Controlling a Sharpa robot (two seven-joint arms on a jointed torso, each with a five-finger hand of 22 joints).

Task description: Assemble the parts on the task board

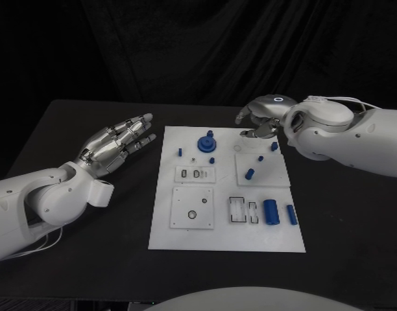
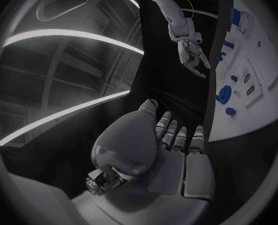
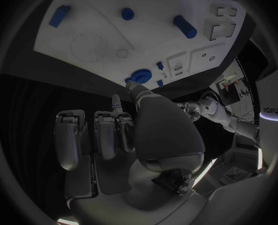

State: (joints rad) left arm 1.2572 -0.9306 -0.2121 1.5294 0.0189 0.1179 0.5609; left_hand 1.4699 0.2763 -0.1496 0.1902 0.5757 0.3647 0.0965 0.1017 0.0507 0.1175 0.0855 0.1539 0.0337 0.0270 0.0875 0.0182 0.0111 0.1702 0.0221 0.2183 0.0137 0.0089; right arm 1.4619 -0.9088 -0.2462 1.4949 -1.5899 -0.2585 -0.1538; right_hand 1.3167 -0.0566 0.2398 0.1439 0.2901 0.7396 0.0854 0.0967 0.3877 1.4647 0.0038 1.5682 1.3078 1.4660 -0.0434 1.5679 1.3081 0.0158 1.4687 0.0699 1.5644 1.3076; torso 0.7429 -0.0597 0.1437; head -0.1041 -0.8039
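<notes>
Task board [image 1: 161, 240] with blue parts [image 1: 270, 212], left hand [image 1: 116, 144] spread empty, right hand [image 1: 259, 116] curled, grasp unclear.

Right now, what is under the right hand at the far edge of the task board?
The right hand hovers over the task board's far edge, holding nothing. Beneath and beside it lies bare white board with a small blue peg. The spot directly under the palm is covered.

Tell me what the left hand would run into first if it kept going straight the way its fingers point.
The left hand lies open beside the task board, fingers aimed at its far left corner. Straight on, it would probably cross that bare corner; the round blue part looks off to the side of that line. Height is unclear.
</notes>
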